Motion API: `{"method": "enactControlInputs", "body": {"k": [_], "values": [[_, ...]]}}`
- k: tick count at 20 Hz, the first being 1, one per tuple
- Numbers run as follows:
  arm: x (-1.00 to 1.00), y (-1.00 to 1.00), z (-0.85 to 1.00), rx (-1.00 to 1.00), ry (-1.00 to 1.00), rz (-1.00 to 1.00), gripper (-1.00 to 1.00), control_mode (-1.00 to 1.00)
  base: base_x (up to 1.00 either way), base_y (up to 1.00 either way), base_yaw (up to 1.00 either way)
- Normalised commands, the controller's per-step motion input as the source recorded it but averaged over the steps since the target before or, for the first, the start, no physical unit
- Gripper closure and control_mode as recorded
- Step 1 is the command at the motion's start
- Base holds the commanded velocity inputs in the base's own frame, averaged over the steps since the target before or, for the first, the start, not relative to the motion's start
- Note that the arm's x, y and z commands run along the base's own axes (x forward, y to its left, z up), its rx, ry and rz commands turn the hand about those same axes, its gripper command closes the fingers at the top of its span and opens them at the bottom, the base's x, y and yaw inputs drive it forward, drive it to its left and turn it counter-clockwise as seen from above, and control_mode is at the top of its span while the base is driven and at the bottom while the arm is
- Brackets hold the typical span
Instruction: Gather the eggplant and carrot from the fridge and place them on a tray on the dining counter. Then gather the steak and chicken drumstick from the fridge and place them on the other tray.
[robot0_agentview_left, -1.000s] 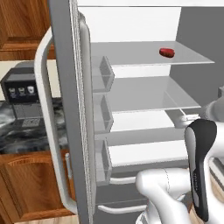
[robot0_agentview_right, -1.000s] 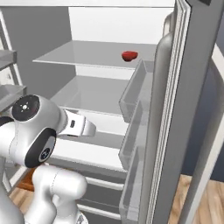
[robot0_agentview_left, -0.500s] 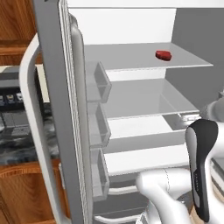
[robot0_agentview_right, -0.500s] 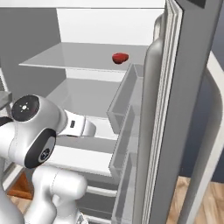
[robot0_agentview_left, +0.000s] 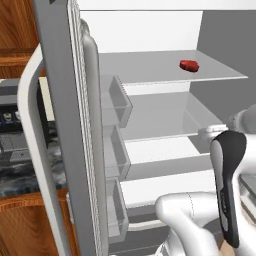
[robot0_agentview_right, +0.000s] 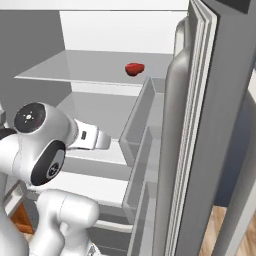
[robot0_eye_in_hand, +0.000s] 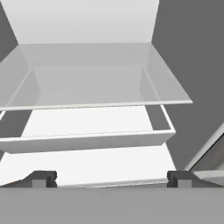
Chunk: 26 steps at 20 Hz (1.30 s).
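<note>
The tall grey fridge (robot0_agentview_left: 70, 125) is standing open, its door bins (robot0_agentview_right: 142, 130) flanking pale, smooth shelves, and a small glossy red steak (robot0_agentview_left: 189, 65) is lying alone on the upper glass shelf (robot0_agentview_right: 75, 70). The white arm is reaching in at the middle shelves. The gripper (robot0_eye_in_hand: 112, 178) is gaping wide and holding nothing over a shallow white drawer (robot0_eye_in_hand: 87, 140).

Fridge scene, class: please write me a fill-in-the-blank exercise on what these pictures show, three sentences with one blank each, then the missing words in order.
1. Both doors of the fridge stand ____.
2. The small red steak lies on the ____ shelf.
3. In the hand view, the gripper has its fingertips far apart, so it is ____ and holds nothing.

Missing words: open; top; open
</note>
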Motion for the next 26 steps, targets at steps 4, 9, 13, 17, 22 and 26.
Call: {"method": "enactControlInputs", "body": {"k": [4,9,13,17,22,26], "values": [[0.17,-0.08,0.85,0.00,-0.19,0.00,-1.00,-1.00,0.00,0.00,0.00],[0.23,-0.03,0.96,0.00,-0.12,-0.01,-1.00,-1.00,0.00,0.00,0.00],[0.41,0.00,0.86,-0.04,-0.02,-0.06,-1.00,-1.00,0.00,0.00,0.00],[0.45,0.00,0.58,-0.04,0.00,-0.08,-1.00,-1.00,0.00,0.00,0.00],[0.69,-0.03,0.08,-0.01,0.00,-0.06,-1.00,-1.00,0.00,0.00,0.00],[0.79,-0.22,-0.09,0.00,0.01,-0.01,-1.00,-1.00,0.00,0.00,0.00]]}}
